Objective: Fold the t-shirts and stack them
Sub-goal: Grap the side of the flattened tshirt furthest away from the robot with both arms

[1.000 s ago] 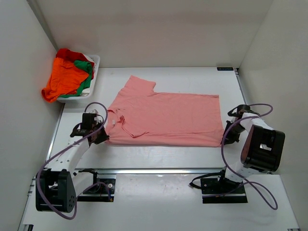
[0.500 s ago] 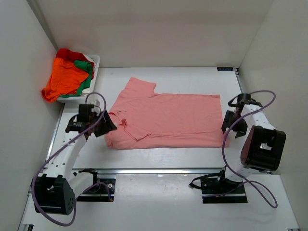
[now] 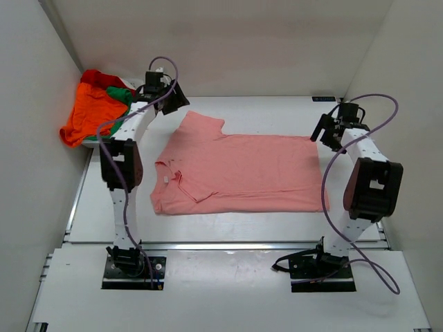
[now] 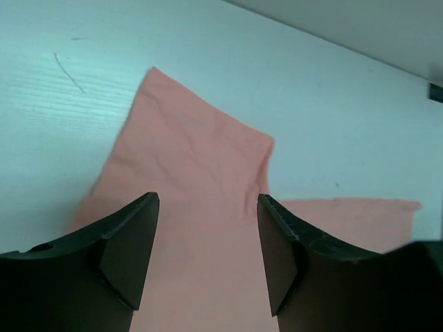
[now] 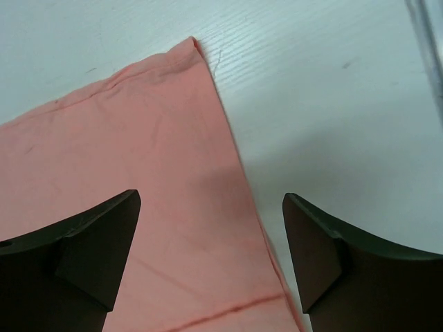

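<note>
Change since earlier frames: both arms have swung from the shirt's near corners to its far side.

Left pincer (image 3: 173, 97): fingers apart, empty, poised over the far sleeve; in the left wrist view (image 4: 208, 199) the sleeve lies just beyond the tips.

Right pincer (image 3: 325, 131): fingers apart, empty, over the far hem corner; the right wrist view (image 5: 211, 197) shows that corner between and beyond the tips.

Salmon pink t-shirt (image 3: 235, 169): mid-worktop (image 3: 277, 114), collar to the left, hem to the right. The near side appears turned in along a straight edge; the far sleeve is spread out.

Other t-shirts (image 3: 97, 111), orange, green and red: heaped unfolded in a white basket (image 3: 136, 86) at the far left.

Progress, as judged: early. One lengthwise fold at most on the first shirt; the far side, the crosswise folds, the remaining shirts and all stacking are left.
</note>
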